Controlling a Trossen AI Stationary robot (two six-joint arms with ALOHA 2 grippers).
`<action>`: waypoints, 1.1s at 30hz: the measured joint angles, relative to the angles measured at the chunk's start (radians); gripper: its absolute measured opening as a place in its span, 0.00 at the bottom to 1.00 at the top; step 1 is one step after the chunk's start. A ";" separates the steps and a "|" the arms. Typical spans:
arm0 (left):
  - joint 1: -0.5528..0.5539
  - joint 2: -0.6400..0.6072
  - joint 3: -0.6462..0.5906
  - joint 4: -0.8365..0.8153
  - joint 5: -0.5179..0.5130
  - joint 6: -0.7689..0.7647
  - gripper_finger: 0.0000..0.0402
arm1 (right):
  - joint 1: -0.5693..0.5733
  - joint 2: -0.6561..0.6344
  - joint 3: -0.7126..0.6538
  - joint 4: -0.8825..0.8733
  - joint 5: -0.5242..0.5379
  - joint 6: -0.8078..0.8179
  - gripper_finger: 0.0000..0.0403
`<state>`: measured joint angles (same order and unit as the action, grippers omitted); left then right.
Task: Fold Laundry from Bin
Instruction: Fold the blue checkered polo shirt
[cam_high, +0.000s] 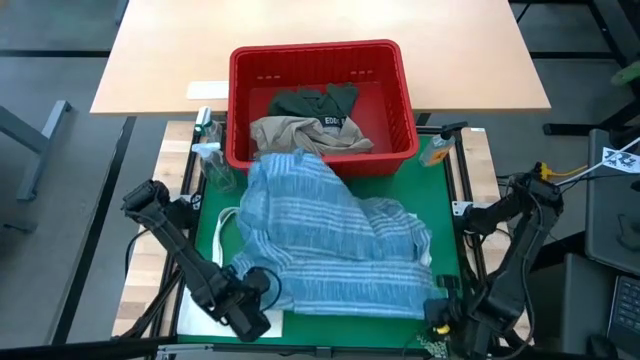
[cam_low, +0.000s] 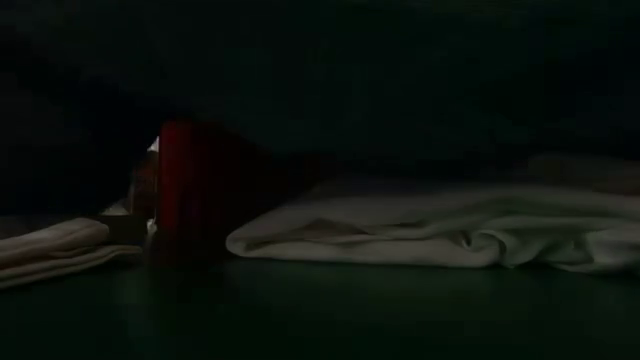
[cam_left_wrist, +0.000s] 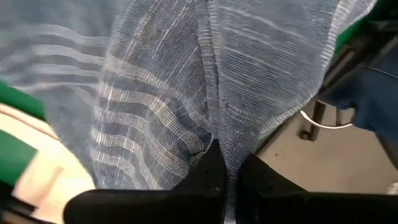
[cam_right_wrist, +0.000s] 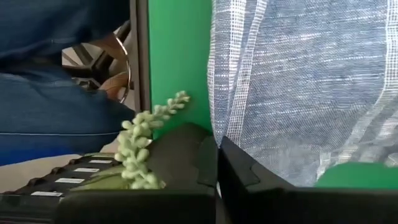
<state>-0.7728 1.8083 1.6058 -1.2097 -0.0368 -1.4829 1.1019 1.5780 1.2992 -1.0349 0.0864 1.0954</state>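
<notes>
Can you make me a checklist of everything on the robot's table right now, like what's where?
Surface: green mat on a wooden table; a tan table stands behind it.
Job's things: blue-and-white striped cloth garment spread over the mat; red plastic slotted basket behind it holds a beige garment and a dark green garment.
Clutter: clear plastic bottle left of the basket; black-capped bottle on its right; flat white cloth under the striped garment.
Grippers: left gripper shut on the striped garment's near edge; right gripper shut on its other near corner.
Cables: yellow cable by the right arm.
Surroundings: person in jeans beside the table.
</notes>
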 joint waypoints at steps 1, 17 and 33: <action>-0.007 0.004 0.000 0.011 -0.001 -0.007 0.00 | 0.000 0.012 0.000 0.008 -0.001 0.000 0.00; -0.023 0.090 0.000 0.089 0.006 -0.008 0.16 | -0.002 0.056 -0.002 0.038 -0.017 -0.021 0.00; 0.007 0.090 0.000 0.089 -0.109 0.040 0.41 | -0.055 0.049 -0.002 -0.005 -0.135 -0.039 0.34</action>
<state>-0.7660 1.8984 1.6058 -1.1208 -0.1459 -1.4434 1.0473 1.6265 1.2976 -1.0397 -0.0481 1.0559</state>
